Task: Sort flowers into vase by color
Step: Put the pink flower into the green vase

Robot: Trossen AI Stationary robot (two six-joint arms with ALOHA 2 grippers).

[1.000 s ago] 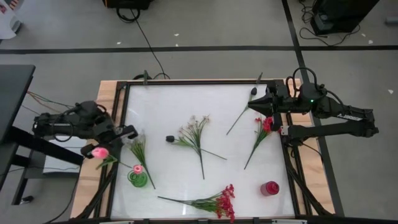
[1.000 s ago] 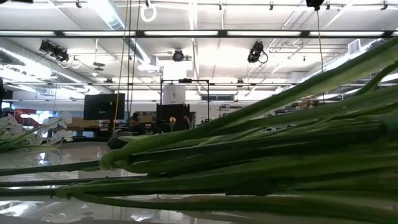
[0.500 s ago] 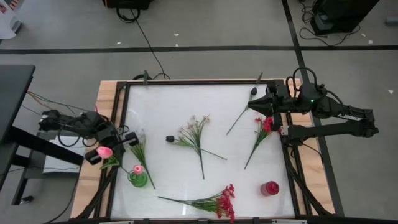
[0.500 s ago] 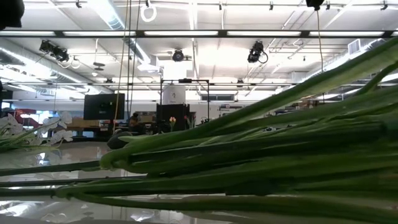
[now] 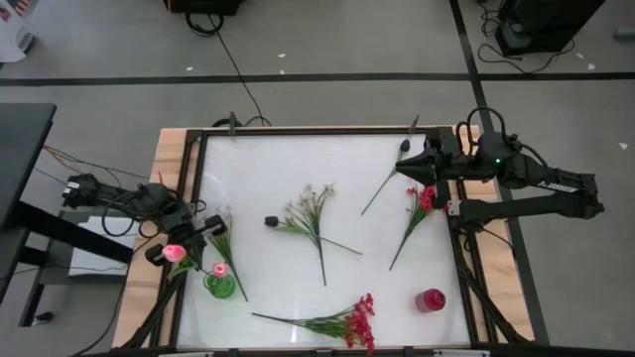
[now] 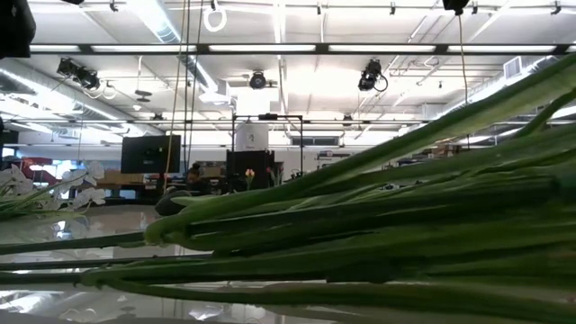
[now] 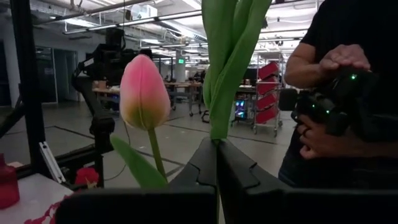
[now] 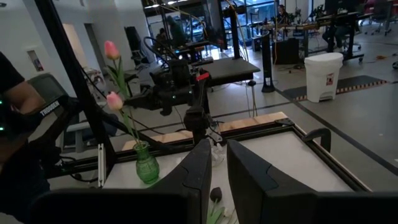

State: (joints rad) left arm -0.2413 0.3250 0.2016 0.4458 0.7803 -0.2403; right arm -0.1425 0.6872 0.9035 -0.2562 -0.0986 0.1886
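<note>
My left gripper (image 5: 210, 226) hovers at the table's left edge, shut on a pink tulip (image 5: 176, 254), just far of the green vase (image 5: 220, 287). That vase holds one pink bud (image 5: 219, 269). My right gripper (image 5: 402, 167) waits at the far right, open by a narrow gap, near a leafy stem with a dark bud (image 5: 382, 186). Lying on the table are a white sprig (image 5: 313, 213), a red spray (image 5: 419, 210), a second red spray (image 5: 347, 322) and a leafy stem (image 5: 222, 246). A red vase (image 5: 431, 299) stands near right. My left gripper (image 7: 216, 149) pinches the tulip's green stem and leaves (image 7: 216, 127) between both fingers. The pink bud (image 7: 144, 90) beside the fingers is the other tulip, in the green vase, and the held flower is lifted clear of the table.
A small dark object (image 5: 271, 221) lies mid-table. A black frame (image 5: 198, 178) borders the white table. A person (image 7: 348, 93) stands beyond it holding a dark device. Green stems (image 6: 378, 234) fill the low view close to the camera.
My left gripper has moved toward the near edge and a little right, toward the green vase, carrying the pink tulip with it. The arm has swung round as it went. The right arm has kept still.
</note>
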